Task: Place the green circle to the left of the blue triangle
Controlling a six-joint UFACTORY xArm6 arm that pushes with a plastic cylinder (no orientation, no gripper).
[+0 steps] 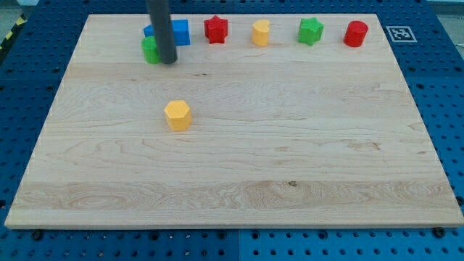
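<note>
The rod comes down from the view's top edge and its lower end, the tip (168, 61), rests on the wooden board (239, 174) near the top-left corner. There is no gripper on this arm, so nothing is clasped or let go; the rod can only push. Touching the tip on the view's left is the green circle (150, 50), partly hidden by the rod, so only its left portion shows. Just above and behind the rod lies a blue block (179, 32), taken to be the blue triangle of the task, though the rod covers its middle and the shape cannot be made out for certain. The green circle sits at this blue block's lower left, close against it or nearly so; the contact itself is hidden. Judging by this layout, the tip stands on the circle's right side because a push from there would carry it leftward, clear of the blue block. Farther to the tip's right, along the top of the board, stand a red star (216, 29), a yellow heart-shaped block (261, 32), a green star (311, 30) and a red cylinder-like block (356, 33). Below the tip, well apart, sits a yellow hexagonal block (177, 114), out of the way of any leftward push.
</note>
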